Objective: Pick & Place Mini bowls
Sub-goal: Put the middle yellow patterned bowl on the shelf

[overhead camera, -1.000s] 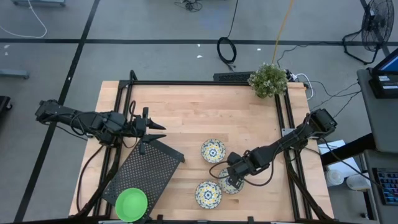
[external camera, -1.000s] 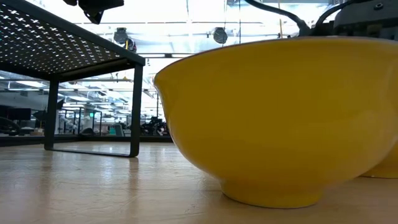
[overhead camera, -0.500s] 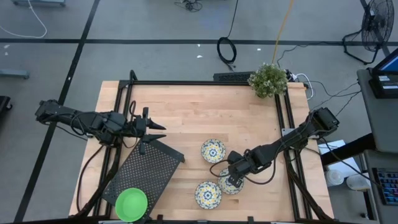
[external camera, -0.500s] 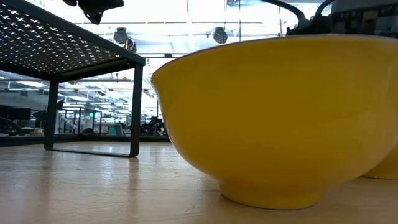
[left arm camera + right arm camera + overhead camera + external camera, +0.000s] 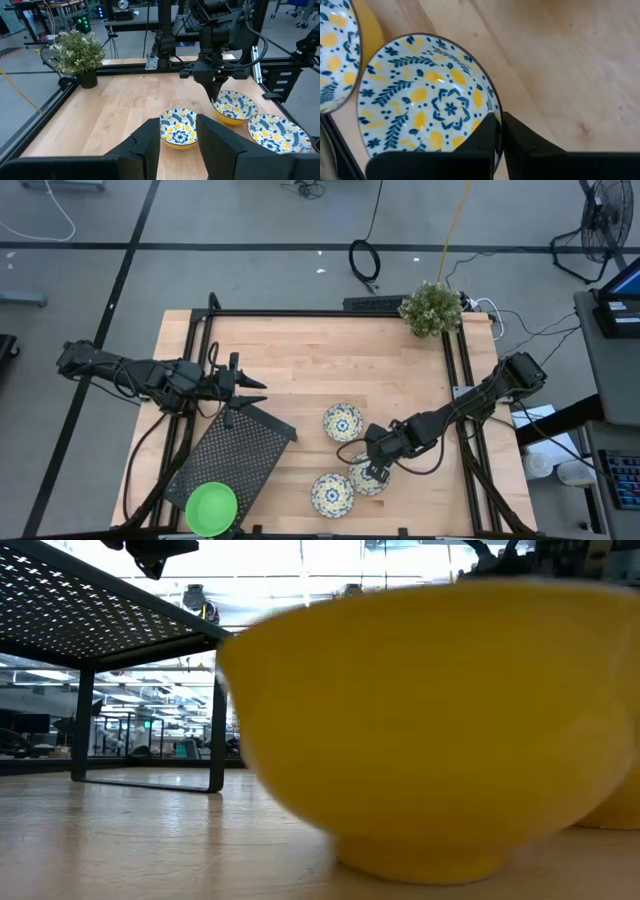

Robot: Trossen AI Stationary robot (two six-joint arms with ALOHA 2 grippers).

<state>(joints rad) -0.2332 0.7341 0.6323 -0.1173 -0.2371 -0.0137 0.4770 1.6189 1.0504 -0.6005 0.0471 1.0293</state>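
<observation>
Three white mini bowls with a blue-and-yellow pattern stand on the wooden table. One (image 5: 342, 422) is toward the middle and one (image 5: 331, 494) is near the front edge. The third (image 5: 362, 481) is between them, with my right gripper (image 5: 375, 468) shut on it. The two nearer bowls stand close together. A green mini bowl (image 5: 212, 509) sits on the near end of the black mesh tray (image 5: 240, 448). My left gripper (image 5: 177, 145) hangs open over the tray's far corner, holding nothing. My right gripper pinches the patterned bowl's rim (image 5: 494, 116) on its far right side. One finger (image 5: 487, 137) is inside the bowl and the other outside. The fingers come steeply from above, slanting in from the table's right. The bowl stands on its foot on the table.
A potted plant (image 5: 432, 308) stands at the far right corner. Black frame rails (image 5: 452, 370) run along the table's sides and far edge. The raised tray on legs (image 5: 100, 610) takes up the near left. Bare wood lies across the far middle.
The bowl under my right gripper has shifted a little toward the table's left. The nearest patterned bowl has slid leftward too and shows blurred in the low view. My left arm has kept still.
</observation>
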